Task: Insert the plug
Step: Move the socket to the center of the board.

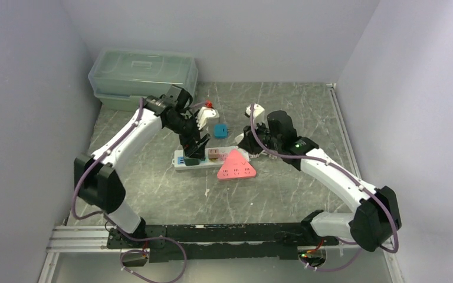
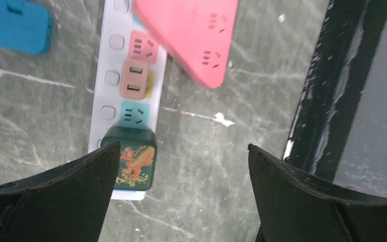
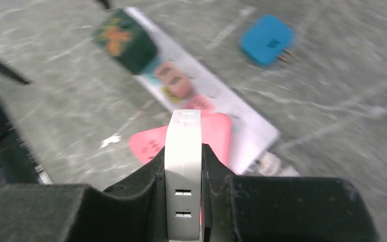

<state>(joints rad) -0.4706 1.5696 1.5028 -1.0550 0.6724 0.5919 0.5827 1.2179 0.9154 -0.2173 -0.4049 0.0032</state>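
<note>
A white power strip (image 1: 180, 162) lies mid-table. A dark green plug with an orange dragon (image 2: 131, 159) sits in the socket next to its end one, and a small pink plug (image 2: 134, 78) sits further along. My left gripper (image 2: 184, 147) hovers open just above, its left finger beside the green plug and nothing between the fingers. A pink triangular adapter (image 1: 236, 165) rests on the strip's right part. My right gripper (image 3: 183, 151) is shut on a flat white plug (image 3: 183, 166), held above the pink adapter (image 3: 148, 143). A blue plug (image 1: 220, 130) lies loose behind the strip.
Stacked clear storage boxes (image 1: 143, 73) stand at the back left against the wall. A black rail (image 2: 327, 91) runs along the table's near edge. Grey walls close in on both sides and the back.
</note>
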